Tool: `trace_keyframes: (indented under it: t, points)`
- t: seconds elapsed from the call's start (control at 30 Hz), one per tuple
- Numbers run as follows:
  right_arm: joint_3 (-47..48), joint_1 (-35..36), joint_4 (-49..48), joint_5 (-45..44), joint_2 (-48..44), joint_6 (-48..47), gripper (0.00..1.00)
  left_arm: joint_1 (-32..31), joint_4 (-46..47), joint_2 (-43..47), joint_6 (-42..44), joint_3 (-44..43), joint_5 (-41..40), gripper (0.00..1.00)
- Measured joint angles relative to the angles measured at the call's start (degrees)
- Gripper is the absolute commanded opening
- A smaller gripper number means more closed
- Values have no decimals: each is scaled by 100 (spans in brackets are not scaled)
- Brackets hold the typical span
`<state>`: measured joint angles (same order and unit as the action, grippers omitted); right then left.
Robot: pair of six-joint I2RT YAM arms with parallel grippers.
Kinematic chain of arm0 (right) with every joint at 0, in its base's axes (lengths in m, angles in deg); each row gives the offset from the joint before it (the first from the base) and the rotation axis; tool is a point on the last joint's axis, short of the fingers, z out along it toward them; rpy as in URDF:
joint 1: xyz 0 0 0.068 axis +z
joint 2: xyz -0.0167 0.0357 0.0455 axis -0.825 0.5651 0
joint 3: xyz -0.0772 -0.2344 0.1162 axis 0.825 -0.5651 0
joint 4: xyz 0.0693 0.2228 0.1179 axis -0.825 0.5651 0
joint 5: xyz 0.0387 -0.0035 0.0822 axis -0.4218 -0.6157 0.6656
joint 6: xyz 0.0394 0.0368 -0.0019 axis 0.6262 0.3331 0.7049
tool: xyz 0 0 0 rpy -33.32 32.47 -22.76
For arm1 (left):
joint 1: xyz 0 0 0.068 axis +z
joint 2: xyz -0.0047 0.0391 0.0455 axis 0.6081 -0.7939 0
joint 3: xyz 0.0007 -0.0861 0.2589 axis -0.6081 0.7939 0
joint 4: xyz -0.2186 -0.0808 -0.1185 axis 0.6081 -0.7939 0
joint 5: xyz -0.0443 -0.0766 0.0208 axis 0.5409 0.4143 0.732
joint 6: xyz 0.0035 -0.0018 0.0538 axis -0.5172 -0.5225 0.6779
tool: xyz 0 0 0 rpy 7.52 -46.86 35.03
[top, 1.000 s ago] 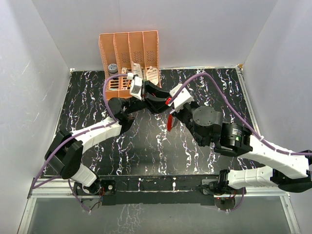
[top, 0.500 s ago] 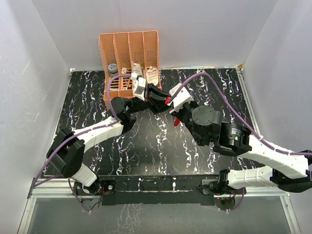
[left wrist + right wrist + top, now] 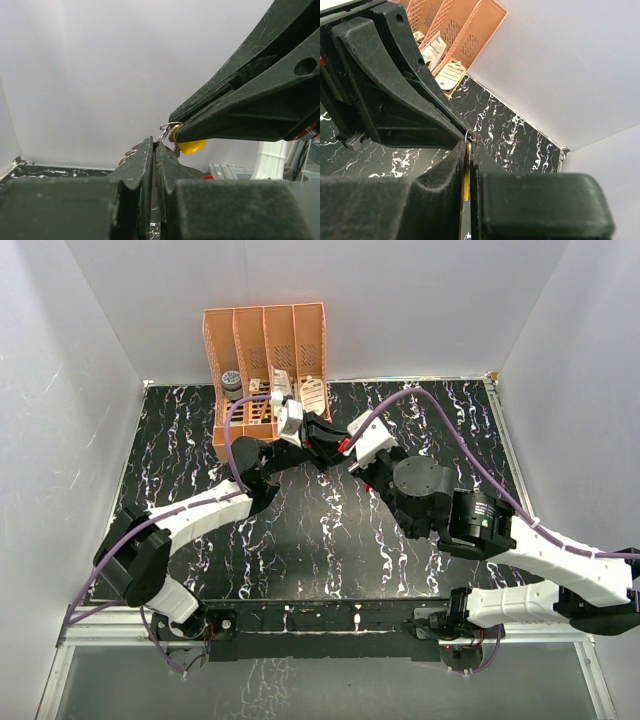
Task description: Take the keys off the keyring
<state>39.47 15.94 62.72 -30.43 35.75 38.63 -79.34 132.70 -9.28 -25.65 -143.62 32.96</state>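
left end effector [image 3: 154, 145] onto silver keyring [image 3: 169, 125]

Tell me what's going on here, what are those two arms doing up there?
Both arms meet in the air above the table, in front of the orange rack. The left gripper is shut on the thin wire keyring. The right gripper is shut on a small yellow key that appears to be threaded on the ring. The key is not off yet, and the two sets of fingertips are nearly touching.
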Motion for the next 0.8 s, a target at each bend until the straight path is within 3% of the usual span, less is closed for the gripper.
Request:
trace_keyframes:
  t: [0.23,0.37,0.8]
  points:
    - [0,-2,-7,50,-122,11,2,-90,-1156,544,1071,0,-507,0]
    - [0,-2,-33,127,-157,39,25,-138,-1703,857,1676,2,-815,0]
    - [-1014,9,-1233,-518,-498,-356,23,-50,-2291,1434,2149,295,-1224,0]
